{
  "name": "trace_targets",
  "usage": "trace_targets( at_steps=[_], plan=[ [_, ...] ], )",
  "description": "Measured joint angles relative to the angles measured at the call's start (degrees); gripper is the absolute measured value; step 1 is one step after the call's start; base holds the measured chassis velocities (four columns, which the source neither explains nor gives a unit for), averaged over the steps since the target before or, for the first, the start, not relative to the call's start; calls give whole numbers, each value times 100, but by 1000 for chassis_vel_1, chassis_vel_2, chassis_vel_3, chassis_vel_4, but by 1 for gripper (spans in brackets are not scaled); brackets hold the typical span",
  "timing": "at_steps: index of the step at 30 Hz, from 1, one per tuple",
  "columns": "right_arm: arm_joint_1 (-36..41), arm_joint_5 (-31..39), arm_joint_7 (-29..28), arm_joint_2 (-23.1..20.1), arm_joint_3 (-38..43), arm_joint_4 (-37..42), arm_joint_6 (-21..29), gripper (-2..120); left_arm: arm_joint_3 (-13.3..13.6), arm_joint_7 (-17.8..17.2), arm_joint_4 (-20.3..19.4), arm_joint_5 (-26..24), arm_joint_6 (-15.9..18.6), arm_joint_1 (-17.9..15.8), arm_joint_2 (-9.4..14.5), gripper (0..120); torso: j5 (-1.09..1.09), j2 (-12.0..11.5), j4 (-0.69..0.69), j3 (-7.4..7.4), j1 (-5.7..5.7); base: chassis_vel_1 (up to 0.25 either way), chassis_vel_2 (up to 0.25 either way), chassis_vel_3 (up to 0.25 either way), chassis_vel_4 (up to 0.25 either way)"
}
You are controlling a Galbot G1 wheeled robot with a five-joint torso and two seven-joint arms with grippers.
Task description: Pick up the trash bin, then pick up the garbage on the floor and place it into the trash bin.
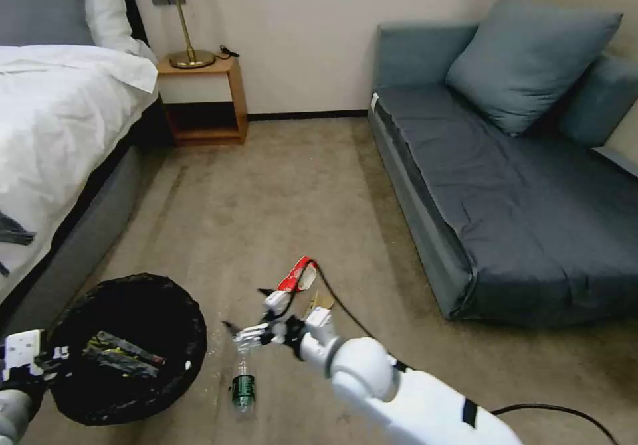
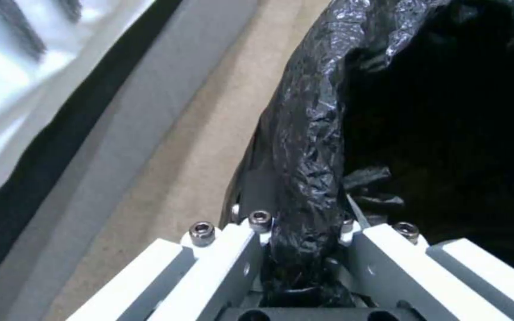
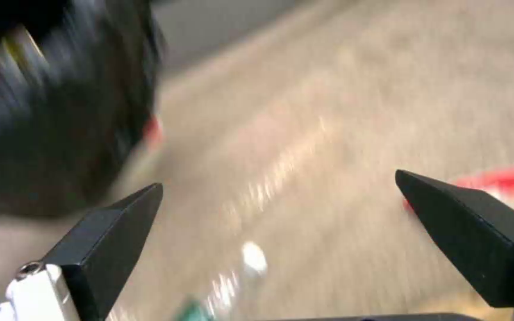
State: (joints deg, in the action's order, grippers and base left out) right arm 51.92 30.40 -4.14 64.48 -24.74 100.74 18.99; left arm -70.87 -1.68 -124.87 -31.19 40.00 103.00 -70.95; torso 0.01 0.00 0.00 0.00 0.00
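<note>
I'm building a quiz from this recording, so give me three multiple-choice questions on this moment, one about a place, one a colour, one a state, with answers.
1. Where does the clear bottle lie?
A. on the sofa
B. on the carpet beside the trash bin
C. on the nightstand

2. What colour is the bottle's label?
A. green
B. blue
C. orange

3. How is the left gripper?
A. open above the bed
B. shut on the bin's rim
C. shut on the bottle

Answers: 1 B, it lies on the floor next to the bin. 2 A, a green band shows. 3 B, the left wrist view shows it clamping the bagged rim; the right gripper is open.
</note>
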Motion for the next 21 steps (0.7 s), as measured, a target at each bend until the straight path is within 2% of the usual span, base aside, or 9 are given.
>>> trace_targets(
  at_steps=[5, 7, 11, 13, 15, 16, 20, 21],
  plan=[
    [-152, 136, -202, -51, -499, -500, 202, 100, -128, -5, -20, -94, 28, -10, 71, 3, -1, 0, -1, 0, 0, 0, 0, 0, 0],
    [-442, 635, -482, 129, -784, -833, 698, 100, -281, -5, -76, -170, 52, 25, 108, 3, 0, 0, 0, 0, 0, 0, 0, 0, 0],
    [-671, 1062, -683, 252, -1027, -1003, 1048, 100, -386, -3, -79, -187, 53, 69, 125, 3, -1, 0, 1, 1, 0, 0, 0, 0, 0],
    [-921, 1588, -918, 497, -1303, -1269, 1438, 100, -495, 5, -81, -211, 53, 107, 131, 3, -2, 0, 2, 1, 0, 0, 0, 0, 0],
    [-1046, 1885, -1071, 744, -1423, -1504, 1594, 100, -521, 13, -94, -221, 52, 128, 122, 3, -2, 0, 1, 0, 0, 0, 0, 0, 0],
    [-1046, 1885, -1071, 744, -1423, -1504, 1594, 100, -521, 13, -94, -221, 52, 128, 122, 3, -2, 0, 1, 0, 0, 0, 0, 0, 0],
    [-1205, 2135, -1382, 1316, -1606, -1957, 1792, 100, -567, 16, -149, -236, 49, 136, 110, 3, -3, 0, 1, 0, 0, 0, 0, 0, 0],
    [-1205, 2135, -1382, 1316, -1606, -1957, 1792, 100, -567, 16, -149, -236, 49, 136, 110, 3, -3, 0, 1, 0, 0, 0, 0, 0, 0]
  ],
)
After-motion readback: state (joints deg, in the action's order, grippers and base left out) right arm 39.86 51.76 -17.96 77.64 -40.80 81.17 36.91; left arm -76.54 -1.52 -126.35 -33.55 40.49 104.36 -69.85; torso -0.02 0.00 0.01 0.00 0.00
